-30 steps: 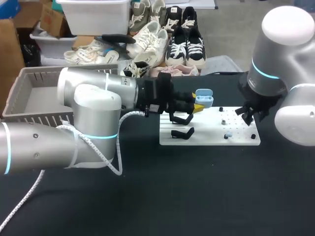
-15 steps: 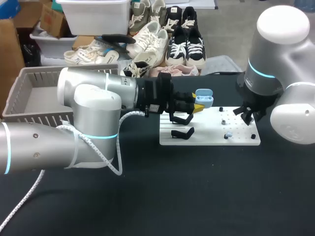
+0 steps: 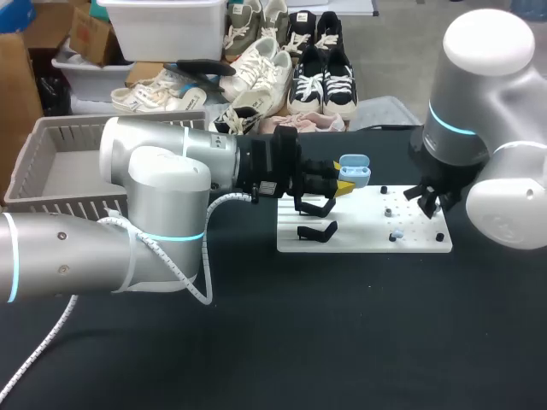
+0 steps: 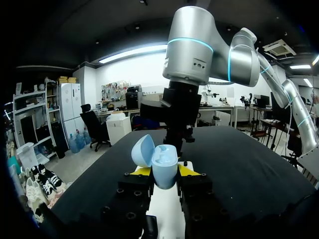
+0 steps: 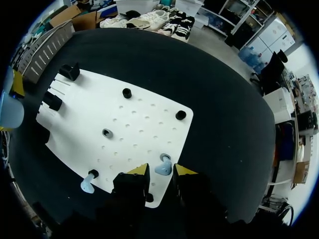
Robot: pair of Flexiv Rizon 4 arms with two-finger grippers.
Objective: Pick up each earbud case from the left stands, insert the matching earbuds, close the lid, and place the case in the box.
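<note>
Earbud case [image 4: 164, 167]: light blue, upright, lid hinged open, clamped in the left gripper [image 4: 164, 175] over the white board's [image 3: 363, 242] far edge, left of middle. Three black stands [image 3: 318, 206] on the board's left side. Two light-blue earbuds lie on the board: one [image 5: 163, 166] by the right edge, one [image 5: 87, 185] at the near edge. Grey slatted box [image 3: 43, 201] sits well left of the board.

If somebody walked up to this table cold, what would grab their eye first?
Most likely the light blue earbud case, its lid open, clamped between the yellow-tipped fingers of the left gripper above the white board. After that, the right gripper, which hangs over the board with a small blue earbud held between its fingertips.
</note>
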